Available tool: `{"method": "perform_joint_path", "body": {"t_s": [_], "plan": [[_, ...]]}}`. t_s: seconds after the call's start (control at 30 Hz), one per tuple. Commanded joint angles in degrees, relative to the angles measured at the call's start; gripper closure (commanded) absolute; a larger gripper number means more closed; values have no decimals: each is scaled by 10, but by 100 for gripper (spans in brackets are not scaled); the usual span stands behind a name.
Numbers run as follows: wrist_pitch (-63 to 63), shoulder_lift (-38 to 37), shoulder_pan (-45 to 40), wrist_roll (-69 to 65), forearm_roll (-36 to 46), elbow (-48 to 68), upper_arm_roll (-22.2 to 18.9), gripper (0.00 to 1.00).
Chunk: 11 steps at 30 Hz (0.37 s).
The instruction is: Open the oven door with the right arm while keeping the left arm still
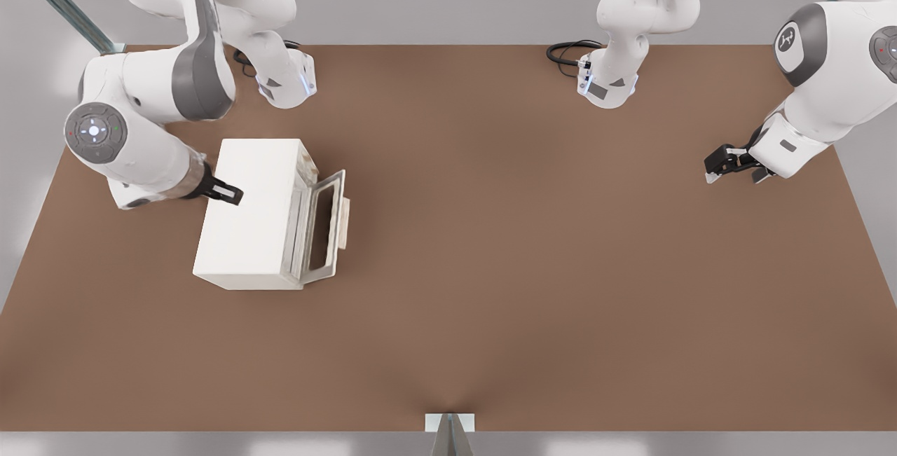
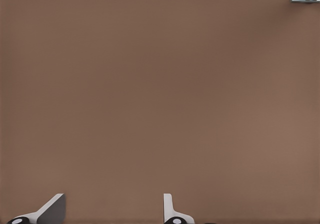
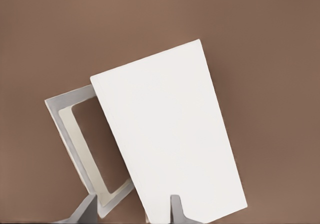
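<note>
The oven door (image 1: 324, 225) hangs partly open on the table's left, a rigid hinged panel best hooked by its bar handle (image 1: 345, 223), while the empty gripper (image 1: 226, 192) hovers spread over the oven top (image 1: 249, 211).

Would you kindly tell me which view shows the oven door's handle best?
The front view: the pale beige bar handle shows on the ajar cream oven door, the right arm's end effector over the oven top. The right wrist view hides it; the left shows table.
</note>
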Motion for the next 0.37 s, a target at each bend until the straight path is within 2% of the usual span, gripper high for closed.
{"method": "perform_joint_path", "body": {"t_s": [0.0,0.07,0.33], "plan": [[6,-1,-24,-312,38,12,-3,0],[38,-9,-66,-360,38,20,-4,0],[42,-10,-80,-364,22,22,-3,0]]}}
